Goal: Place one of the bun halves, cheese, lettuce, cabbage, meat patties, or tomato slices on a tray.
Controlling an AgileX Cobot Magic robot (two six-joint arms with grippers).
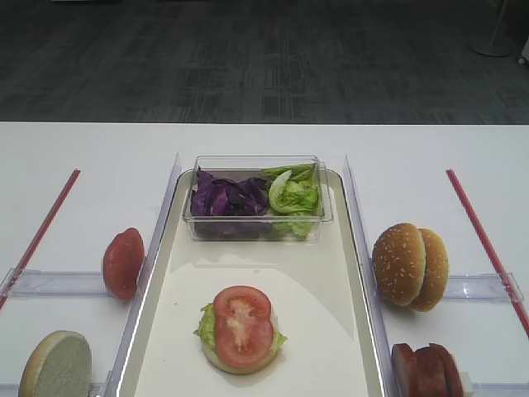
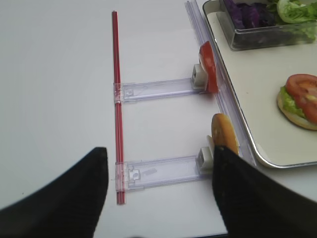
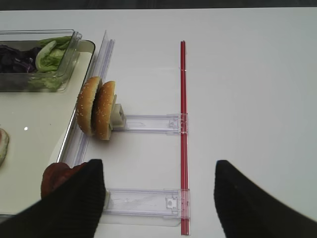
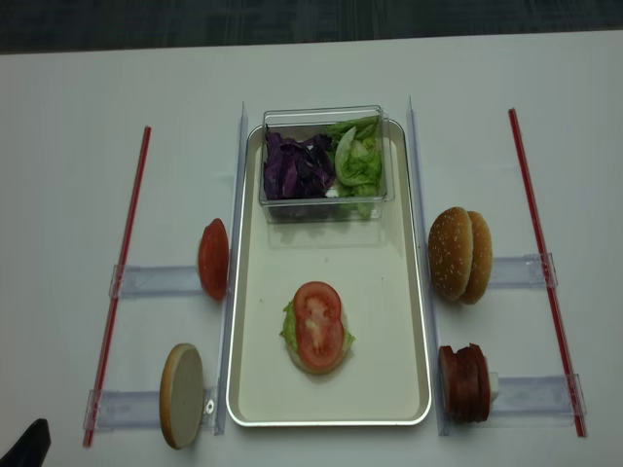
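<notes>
On the cream tray [image 1: 318, 285] lies a stack of a bun bottom, lettuce and two tomato slices [image 1: 242, 324]. Another tomato slice [image 1: 123, 263] stands on edge left of the tray, with a pale bun half [image 1: 56, 364] nearer. To the right stand two sesame bun tops [image 1: 409, 265] and the meat patties [image 1: 428, 370]. Cabbage [image 1: 225, 198] and lettuce [image 1: 295, 194] fill a clear box. Cheese is out of view. My left gripper [image 2: 158, 151] is open over the table beside the pale bun half [image 2: 224, 134]. My right gripper [image 3: 158, 161] is open, with the patties [image 3: 57, 178] beside its left finger.
The clear box [image 1: 256, 165] sits at the tray's far end. Clear plastic holders [image 1: 50, 283] [image 1: 483, 287] and upright clear strips flank the tray. Red rods [image 1: 41, 231] [image 1: 483, 236] lie along the outer left and right of the white table.
</notes>
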